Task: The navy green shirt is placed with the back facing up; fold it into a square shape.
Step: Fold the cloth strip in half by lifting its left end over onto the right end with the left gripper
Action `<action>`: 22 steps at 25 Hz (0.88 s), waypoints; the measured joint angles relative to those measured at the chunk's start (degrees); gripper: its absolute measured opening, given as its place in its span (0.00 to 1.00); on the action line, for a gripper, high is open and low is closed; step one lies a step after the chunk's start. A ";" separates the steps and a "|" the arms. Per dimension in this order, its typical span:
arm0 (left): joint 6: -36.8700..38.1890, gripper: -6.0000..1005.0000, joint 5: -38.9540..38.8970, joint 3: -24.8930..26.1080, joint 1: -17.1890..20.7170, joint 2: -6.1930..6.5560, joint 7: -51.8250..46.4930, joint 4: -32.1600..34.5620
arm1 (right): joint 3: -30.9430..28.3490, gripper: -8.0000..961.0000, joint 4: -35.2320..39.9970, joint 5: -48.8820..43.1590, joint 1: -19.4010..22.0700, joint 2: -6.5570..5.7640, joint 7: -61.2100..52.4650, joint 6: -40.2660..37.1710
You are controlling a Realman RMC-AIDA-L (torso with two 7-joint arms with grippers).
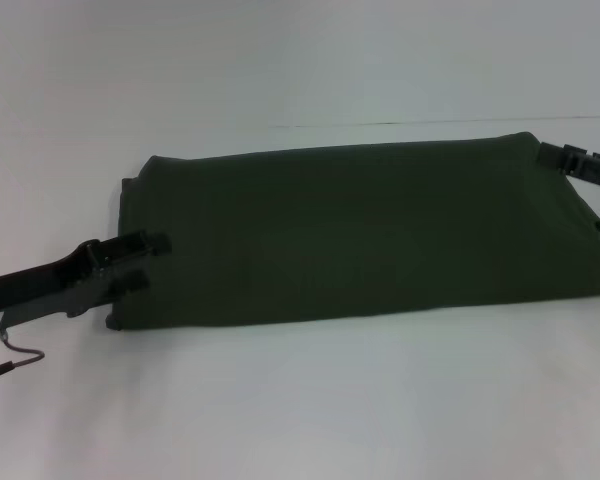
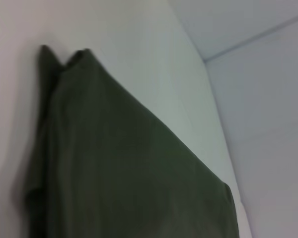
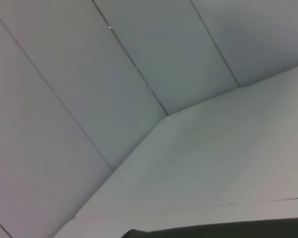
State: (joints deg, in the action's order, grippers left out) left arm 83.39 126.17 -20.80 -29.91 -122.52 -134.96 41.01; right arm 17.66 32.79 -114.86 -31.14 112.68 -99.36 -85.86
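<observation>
- Olive-green cloth, the navy green shirt (image 1: 365,235), is lying folded into a wide band across the middle of the white table (image 1: 300,400), plain side up, with no lettering showing in any view.
- Left gripper (image 1: 150,262) is sitting at the shirt's left edge, its fingers (image 1: 145,241) parted wide, gripping nothing.
- Left wrist view is showing stacked cloth layers at one corner, also seen from the head.
- Right gripper (image 1: 558,155) is reaching the shirt's far right corner; I cannot tell its state.
</observation>
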 joint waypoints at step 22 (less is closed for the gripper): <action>1.19 0.82 7.58 2.24 1.80 -0.26 -7.17 -0.99 | -0.33 0.86 1.40 0.07 0.14 -0.62 -2.49 0.22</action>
State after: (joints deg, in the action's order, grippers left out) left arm 84.58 133.75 -18.55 -28.10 -122.78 -142.13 40.03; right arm 17.33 34.19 -114.79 -31.00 112.05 -101.84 -85.64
